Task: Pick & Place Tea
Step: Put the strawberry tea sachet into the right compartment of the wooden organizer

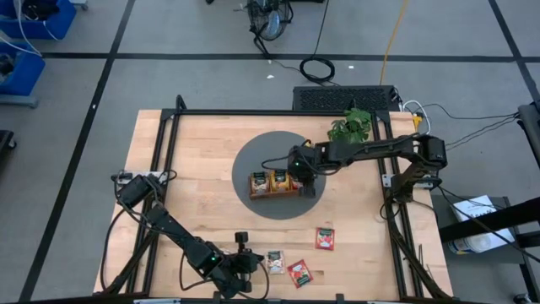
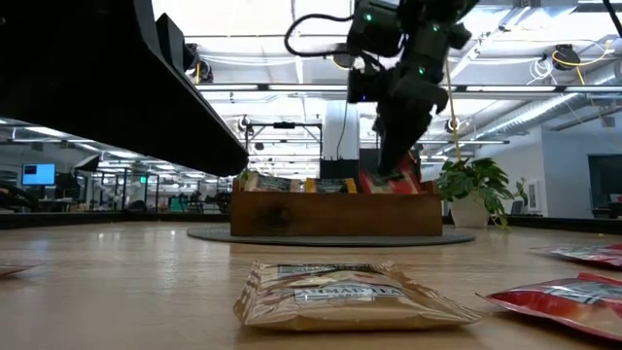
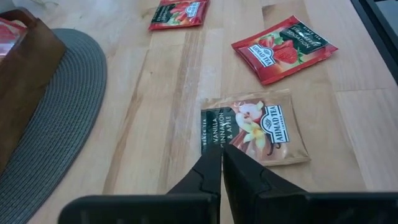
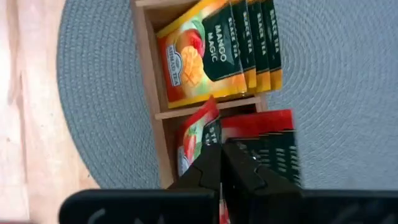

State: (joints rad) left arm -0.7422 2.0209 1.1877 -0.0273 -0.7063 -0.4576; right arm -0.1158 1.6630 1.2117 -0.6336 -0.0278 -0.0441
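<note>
The right gripper (image 4: 221, 163) pinches a red tea sachet (image 4: 198, 140) over the wooden tray (image 1: 272, 192) on the round grey mat (image 1: 253, 203). The left gripper (image 3: 221, 163), closed and empty, hovers beside a beige sachet (image 3: 255, 127) on the table (image 1: 202, 152), two red ones (image 1: 325, 238) near.

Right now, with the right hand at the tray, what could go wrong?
The right hand is shut on a red strawberry sachet over the wooden tray; it leans against sachets already filed, so it may snag or flop out on release. The left hand, shut, sits at the vanilla sachet and could push it.
</note>
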